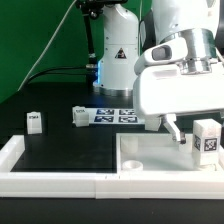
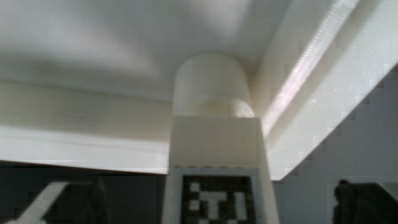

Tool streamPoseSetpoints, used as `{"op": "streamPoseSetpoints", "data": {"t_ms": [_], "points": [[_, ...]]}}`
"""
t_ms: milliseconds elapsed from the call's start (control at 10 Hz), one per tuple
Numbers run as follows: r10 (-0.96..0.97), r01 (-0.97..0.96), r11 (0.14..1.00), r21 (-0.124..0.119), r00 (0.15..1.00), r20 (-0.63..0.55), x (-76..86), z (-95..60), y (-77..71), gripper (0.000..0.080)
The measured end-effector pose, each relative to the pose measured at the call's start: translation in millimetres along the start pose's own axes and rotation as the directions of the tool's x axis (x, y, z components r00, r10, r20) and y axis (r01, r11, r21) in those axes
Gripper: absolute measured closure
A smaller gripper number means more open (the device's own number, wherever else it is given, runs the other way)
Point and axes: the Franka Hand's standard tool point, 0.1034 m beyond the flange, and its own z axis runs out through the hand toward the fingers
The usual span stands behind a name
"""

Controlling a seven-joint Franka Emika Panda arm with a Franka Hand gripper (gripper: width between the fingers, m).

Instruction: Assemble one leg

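In the wrist view the claw stood wide. Its two fingers showed only at the edges of the picture, each with a dark gap between it and the leg, so it gripped nothing. The leg lay midway between them, its tag nearest the camera and its rounded end farthest. Behind it were the white floor and raised rim of the square piece. Whether the rounded end sat in a corner hole could not be told here.

In the exterior view the leg stood upright on the square piece, at the side toward the exterior view's right, with its tag facing the camera. One finger hung just beside it toward the exterior view's left; the other was hidden. A second leg and a third leg sat loose on the black tabletop, well apart from the square piece. The third was next to the marker board.

The task looked well along, since one leg stood unaided at the square piece with the claw clear of it. What was probably left was proving the joint. Neither view showed the leg's foot in its hole, so it may have needed gripping and turning home.
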Motion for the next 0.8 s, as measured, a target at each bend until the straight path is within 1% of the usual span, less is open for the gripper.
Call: {"op": "streamPoseSetpoints", "data": {"t_ms": [100,200,300,400,600,700,800], "points": [[0.000,0.000,1.000,0.000,1.000,0.000,0.6,-0.5,-0.1,0.0152],[-0.004,0.004,1.000,0.004,1.000,0.020,5.2,-7.7,-1.4,0.0152],[-0.008,0.008,1.000,0.004,1.000,0.024,12.8,-19.0,-1.3,0.0150],[-0.010,0.010,1.000,0.003,1.000,0.022,16.7,-23.7,-0.3,0.0150],[-0.015,0.015,1.000,0.003,0.999,0.031,21.9,-28.8,2.4,0.0150],[-0.017,0.017,1.000,0.012,0.997,0.071,19.2,-27.0,-0.1,0.0150],[-0.018,0.016,1.000,0.014,0.997,0.080,19.2,-26.5,-0.7,0.0150]]}}
